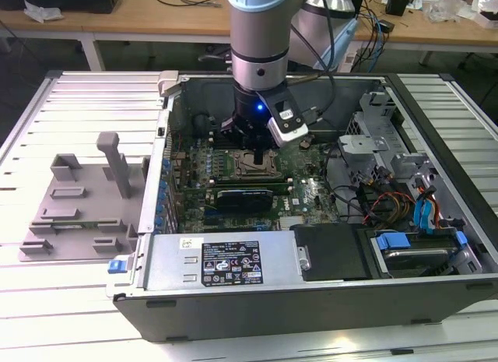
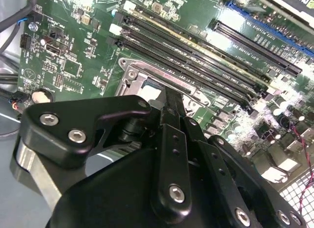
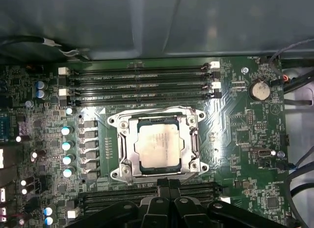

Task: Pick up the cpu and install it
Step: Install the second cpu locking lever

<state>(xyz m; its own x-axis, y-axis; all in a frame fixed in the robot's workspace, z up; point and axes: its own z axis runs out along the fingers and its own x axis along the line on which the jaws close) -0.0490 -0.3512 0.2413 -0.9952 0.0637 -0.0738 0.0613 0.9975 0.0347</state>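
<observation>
While the black fingers [image 3: 169,201] meet at their tips, closed on nothing, the cpu [image 3: 160,147] lies just beyond them, apart from them, seated flat in the metal socket frame [image 3: 156,144] on the green motherboard [image 3: 245,135]. Its top is a square, pale silvery plate with a thin darker rim. Farther off run the memory slots [image 3: 137,83], then the grey case wall [image 3: 147,22].

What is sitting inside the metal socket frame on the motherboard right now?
The cpu lies flat inside the socket frame, silver top up, with nothing gripping it. What is beneath the chip is covered. The gripper hangs above the frame's edge.
</observation>
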